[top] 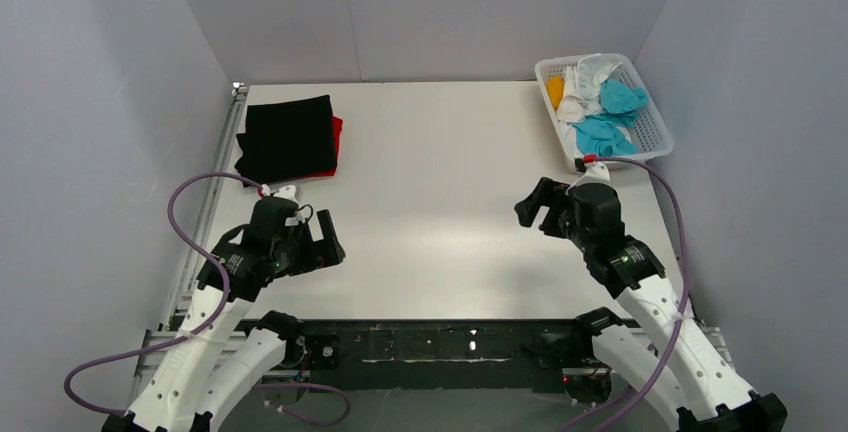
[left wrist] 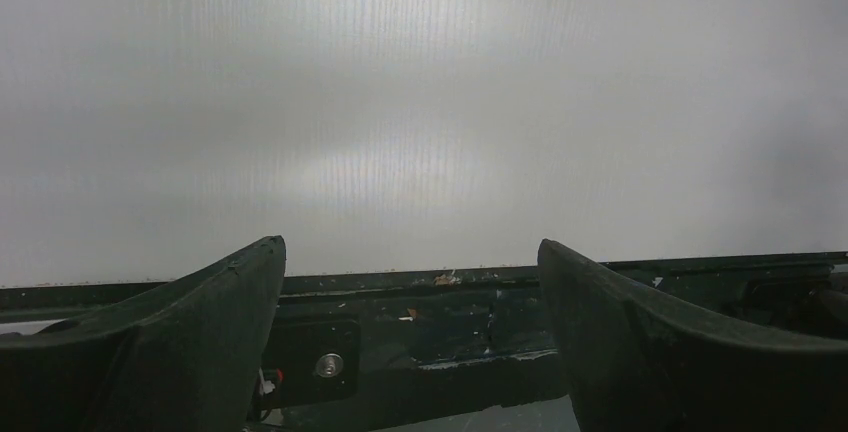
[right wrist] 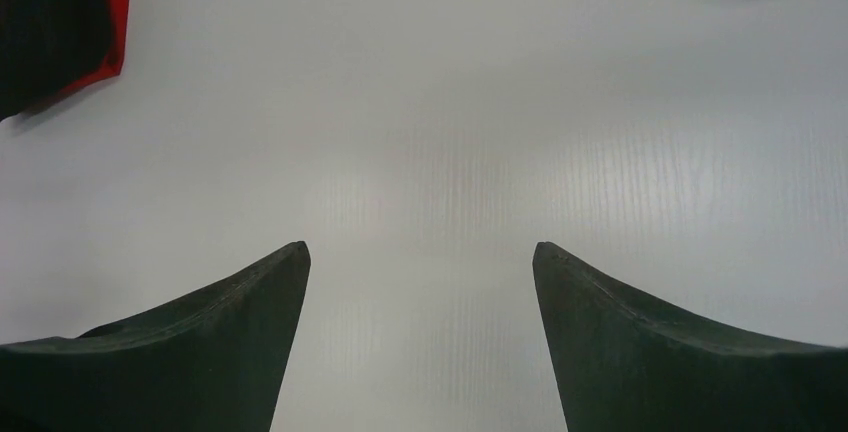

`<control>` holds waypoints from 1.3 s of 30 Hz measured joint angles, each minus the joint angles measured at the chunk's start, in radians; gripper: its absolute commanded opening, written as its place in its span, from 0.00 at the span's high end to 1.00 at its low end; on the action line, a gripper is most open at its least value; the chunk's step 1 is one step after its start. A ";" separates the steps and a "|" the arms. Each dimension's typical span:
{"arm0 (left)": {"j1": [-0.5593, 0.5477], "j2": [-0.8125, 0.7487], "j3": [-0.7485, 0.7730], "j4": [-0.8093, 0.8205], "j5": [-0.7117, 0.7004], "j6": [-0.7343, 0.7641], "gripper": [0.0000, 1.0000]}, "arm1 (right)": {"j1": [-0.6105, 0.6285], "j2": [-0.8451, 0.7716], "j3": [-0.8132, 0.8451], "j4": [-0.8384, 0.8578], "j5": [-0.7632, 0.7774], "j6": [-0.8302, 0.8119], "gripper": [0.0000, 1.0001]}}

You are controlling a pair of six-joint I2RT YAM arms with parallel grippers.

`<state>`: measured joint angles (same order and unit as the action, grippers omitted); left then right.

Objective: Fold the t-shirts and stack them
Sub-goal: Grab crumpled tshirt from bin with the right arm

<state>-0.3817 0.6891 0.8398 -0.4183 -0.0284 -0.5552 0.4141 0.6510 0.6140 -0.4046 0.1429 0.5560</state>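
Note:
A folded black t-shirt (top: 289,136) lies on top of a folded red t-shirt (top: 337,132) at the table's far left; the red one shows only as a strip along the right edge. Both appear in the right wrist view's top left corner, black t-shirt (right wrist: 45,22) over red t-shirt (right wrist: 115,12). Turquoise-blue cloth (top: 612,117) lies crumpled in the white mesh basket (top: 655,130) at the far right. My left gripper (top: 328,239) hovers open over the near left of the table, nothing between its fingers (left wrist: 225,322). My right gripper (top: 533,208) is open and empty too, its fingers (right wrist: 240,332) over bare table.
The basket also holds white and yellow cloth (top: 572,92). A black rail (left wrist: 450,312) runs along the table's near edge, just below the left gripper. Grey walls close in the table on three sides. Purple cables (top: 190,222) loop beside both arms.

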 measured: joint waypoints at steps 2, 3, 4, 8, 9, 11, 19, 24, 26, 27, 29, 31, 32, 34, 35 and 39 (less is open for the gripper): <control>0.000 0.003 0.000 0.000 0.000 -0.003 0.02 | 0.000 0.047 0.028 0.008 0.001 -0.006 0.06; 0.000 0.006 0.000 0.000 0.000 -0.004 0.02 | 0.000 0.076 0.055 0.008 0.007 -0.011 0.04; 0.000 0.011 0.000 0.000 -0.001 -0.006 0.02 | 0.000 0.104 0.085 0.012 0.017 -0.017 0.02; 0.000 0.034 0.000 0.000 -0.011 -0.007 0.02 | -0.001 0.228 0.251 0.027 0.111 -0.068 0.02; 0.000 0.042 0.000 0.000 -0.014 -0.007 0.02 | -0.004 0.275 0.318 0.027 0.147 -0.090 0.02; 0.000 0.057 0.002 0.001 -0.021 -0.006 0.02 | -0.028 0.372 0.449 0.035 0.196 -0.127 0.02; 0.000 0.140 0.047 0.004 -0.066 0.005 0.02 | -0.380 0.885 1.042 -0.015 0.030 -0.198 0.12; 0.000 0.153 0.048 0.010 -0.095 0.010 0.02 | -0.575 1.241 1.401 -0.195 -0.125 -0.245 0.18; 0.000 0.156 0.048 0.011 -0.105 0.012 0.02 | -0.626 1.341 1.495 -0.278 -0.163 -0.265 0.19; 0.000 0.158 0.048 0.013 -0.110 0.013 0.02 | -0.646 1.371 1.517 -0.308 -0.177 -0.274 0.20; 0.000 0.160 0.048 0.020 -0.118 0.013 0.02 | -0.694 1.411 1.523 -0.380 -0.213 -0.298 0.21; 0.000 0.165 0.048 0.025 -0.123 0.015 0.02 | -0.729 1.419 1.498 -0.433 -0.257 -0.319 0.22; 0.000 0.168 0.048 0.026 -0.125 0.016 0.02 | -0.742 1.418 1.478 -0.450 -0.280 -0.325 0.23; 0.000 0.179 0.048 0.027 -0.130 0.020 0.02 | -0.764 1.414 1.435 -0.469 -0.314 -0.344 0.24; 0.000 0.183 0.048 0.028 -0.132 0.021 0.02 | -0.771 1.414 1.416 -0.474 -0.328 -0.352 0.25; 0.000 0.195 0.048 0.031 -0.140 0.024 0.02 | -0.772 1.422 1.381 -0.486 -0.380 -0.370 0.28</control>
<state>-0.3817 0.8845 0.8875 -0.3870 -0.1684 -0.5316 -0.3576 2.0727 1.9945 -0.8909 -0.2367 0.1860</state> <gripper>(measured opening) 0.981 0.740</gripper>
